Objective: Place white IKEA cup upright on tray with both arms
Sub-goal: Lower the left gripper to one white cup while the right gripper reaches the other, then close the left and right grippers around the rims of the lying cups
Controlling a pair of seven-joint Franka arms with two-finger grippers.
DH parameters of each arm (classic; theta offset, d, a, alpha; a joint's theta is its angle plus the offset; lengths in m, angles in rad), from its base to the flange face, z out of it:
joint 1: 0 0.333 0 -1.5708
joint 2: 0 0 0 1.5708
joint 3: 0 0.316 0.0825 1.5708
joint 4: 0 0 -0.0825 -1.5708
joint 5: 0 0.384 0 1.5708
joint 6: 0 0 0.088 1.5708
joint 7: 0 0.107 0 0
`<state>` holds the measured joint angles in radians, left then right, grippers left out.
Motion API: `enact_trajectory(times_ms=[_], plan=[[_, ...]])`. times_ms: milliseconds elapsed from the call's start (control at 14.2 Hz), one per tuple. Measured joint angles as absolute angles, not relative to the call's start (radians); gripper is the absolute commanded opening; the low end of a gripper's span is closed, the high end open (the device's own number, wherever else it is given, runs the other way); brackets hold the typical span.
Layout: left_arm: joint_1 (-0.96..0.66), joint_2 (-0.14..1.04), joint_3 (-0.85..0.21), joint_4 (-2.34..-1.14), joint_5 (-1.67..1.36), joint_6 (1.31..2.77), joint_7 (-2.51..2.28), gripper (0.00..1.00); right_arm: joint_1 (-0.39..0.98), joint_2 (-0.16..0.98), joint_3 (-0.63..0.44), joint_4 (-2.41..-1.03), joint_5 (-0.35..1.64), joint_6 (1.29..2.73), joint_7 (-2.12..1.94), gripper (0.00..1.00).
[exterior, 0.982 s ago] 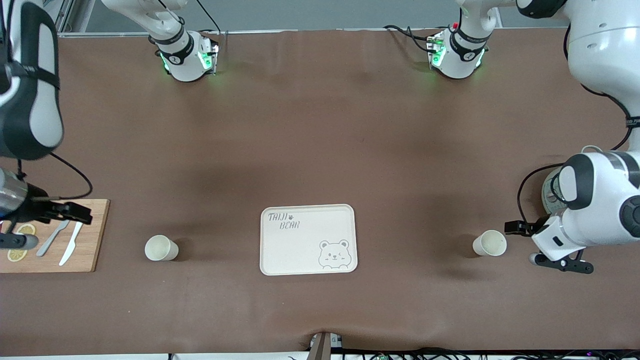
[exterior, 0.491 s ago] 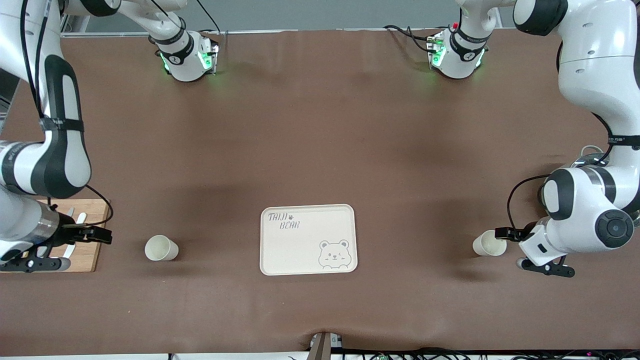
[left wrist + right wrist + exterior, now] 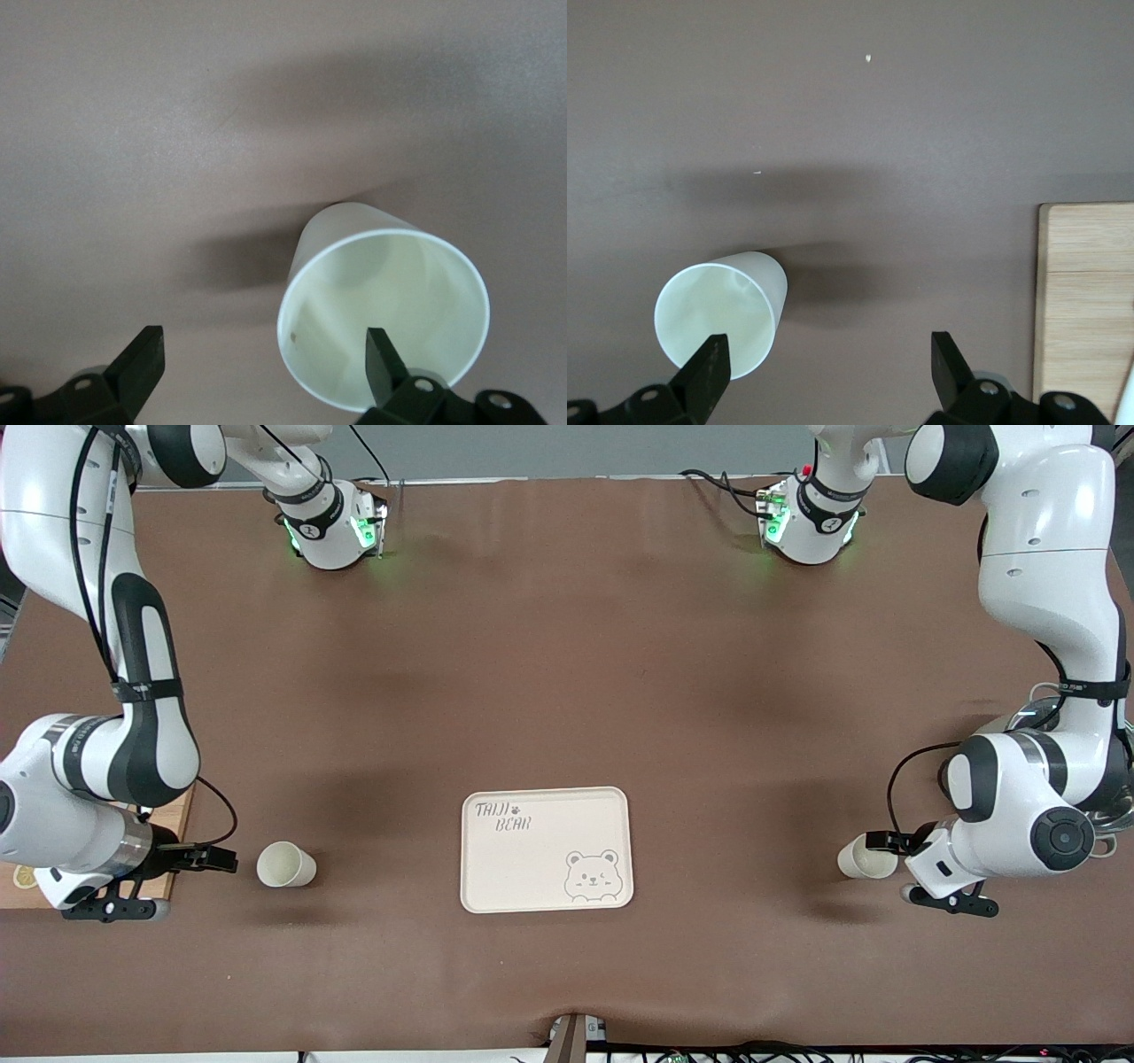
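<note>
Two white cups stand upright on the brown table, one on each side of the cream tray (image 3: 547, 849). The cup (image 3: 285, 865) at the right arm's end also shows in the right wrist view (image 3: 722, 314). My right gripper (image 3: 221, 859) is open and still high above the table, short of the cup. The cup (image 3: 864, 859) at the left arm's end also shows in the left wrist view (image 3: 383, 305). My left gripper (image 3: 879, 840) is open at that cup's rim, and one fingertip (image 3: 381, 354) is over its mouth. The tray holds nothing.
A bamboo cutting board (image 3: 173, 841) lies at the right arm's end, mostly hidden under the right arm; its edge also shows in the right wrist view (image 3: 1085, 301). A round metal thing (image 3: 1032, 713) is partly hidden by the left arm.
The right arm has swung in toward the tray, and the left arm has come down. The right gripper left the cutting board and came down toward its cup. The left gripper closed in on its cup's rim.
</note>
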<state>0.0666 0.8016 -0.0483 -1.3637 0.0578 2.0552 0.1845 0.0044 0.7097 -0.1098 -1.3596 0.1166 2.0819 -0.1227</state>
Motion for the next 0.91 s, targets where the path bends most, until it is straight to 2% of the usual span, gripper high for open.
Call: enact_trajectory(times_ms=[211,351,421,561,772,842,912], plan=[[0.067,0.813,-0.050,-1.364,0.058,2.068,0.205,0.71,0.014,0.741,-0.105,-1.360,0.117,2.122,-0.123,1.00],[0.066,0.816,-0.052,-1.364,0.058,2.071,0.210,0.64,0.029,0.755,-0.104,-1.359,0.117,2.131,-0.123,1.00],[0.065,0.815,-0.053,-1.364,0.058,2.072,0.210,0.55,0.032,0.763,-0.104,-1.359,0.117,2.134,-0.123,1.00],[0.065,0.815,-0.055,-1.363,0.058,2.076,0.210,0.28,0.033,0.780,-0.105,-1.359,0.117,2.148,-0.123,1.00],[0.065,0.817,-0.055,-1.363,0.058,2.076,0.210,0.04,0.033,0.793,-0.105,-1.359,0.117,2.153,-0.123,1.00],[0.065,0.817,-0.055,-1.363,0.058,2.076,0.211,0.00,0.033,0.794,-0.105,-1.359,0.117,2.153,-0.123,1.00],[0.065,0.818,-0.056,-1.363,0.057,2.076,0.211,0.00,0.033,0.795,-0.105,-1.359,0.117,2.153,-0.123,1.00]])
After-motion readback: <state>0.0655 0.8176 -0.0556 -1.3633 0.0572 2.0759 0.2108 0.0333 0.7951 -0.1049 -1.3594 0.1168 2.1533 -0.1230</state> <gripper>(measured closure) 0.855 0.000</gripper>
